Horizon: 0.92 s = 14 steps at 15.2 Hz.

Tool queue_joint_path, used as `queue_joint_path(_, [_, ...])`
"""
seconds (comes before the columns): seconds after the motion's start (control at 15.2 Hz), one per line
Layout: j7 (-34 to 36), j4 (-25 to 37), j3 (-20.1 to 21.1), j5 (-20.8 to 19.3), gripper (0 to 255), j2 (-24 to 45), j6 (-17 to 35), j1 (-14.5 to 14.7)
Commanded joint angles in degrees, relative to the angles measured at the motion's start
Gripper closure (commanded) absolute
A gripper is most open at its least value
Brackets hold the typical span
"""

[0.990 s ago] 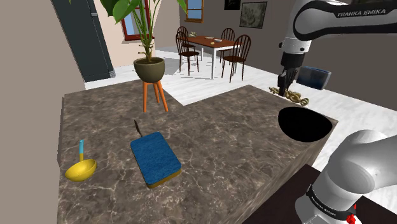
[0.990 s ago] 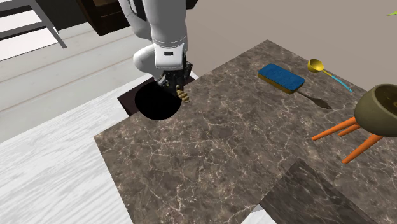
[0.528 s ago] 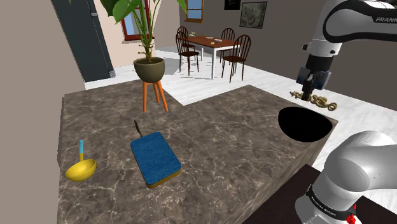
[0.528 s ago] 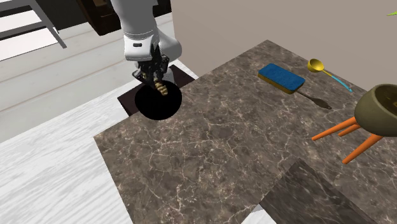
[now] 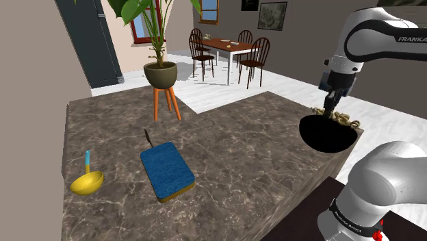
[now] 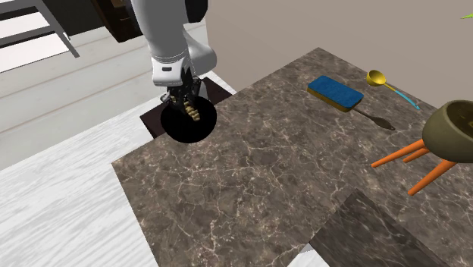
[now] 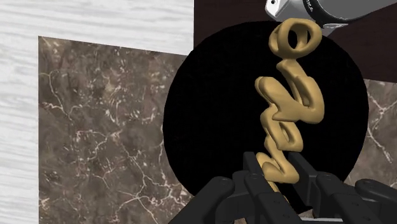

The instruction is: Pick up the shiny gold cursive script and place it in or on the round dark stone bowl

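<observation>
Wrist view: the end effector [image 7: 277,178] clasps the gold cursive script [image 7: 289,105] by one end, directly above the black round bowl [image 7: 210,127] beneath it. Lifting looks done; probably only lowering and release remain.

Dining table [image 5: 222,45] with dark chairs [image 5: 254,58] stands on white floor [image 5: 226,85] by a window [image 5: 209,8].
</observation>
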Motion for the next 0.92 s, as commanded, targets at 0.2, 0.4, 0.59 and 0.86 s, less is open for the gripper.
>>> queue_joint_path(0.2, [0.09, -4.13, -0.96, -1.00, 255, -0.69, 3.46, -0.52])
queue_joint_path(0.4, [0.14, -5.42, -1.30, -1.34, 255, -0.77, 4.67, -0.68])
queue_joint_path(0.59, [0.14, -5.42, -1.30, -1.34, 255, -0.77, 4.67, -0.67])
queue_joint_path(0.86, [0.14, -5.42, -1.30, -1.34, 0, -0.76, 4.67, -0.67])
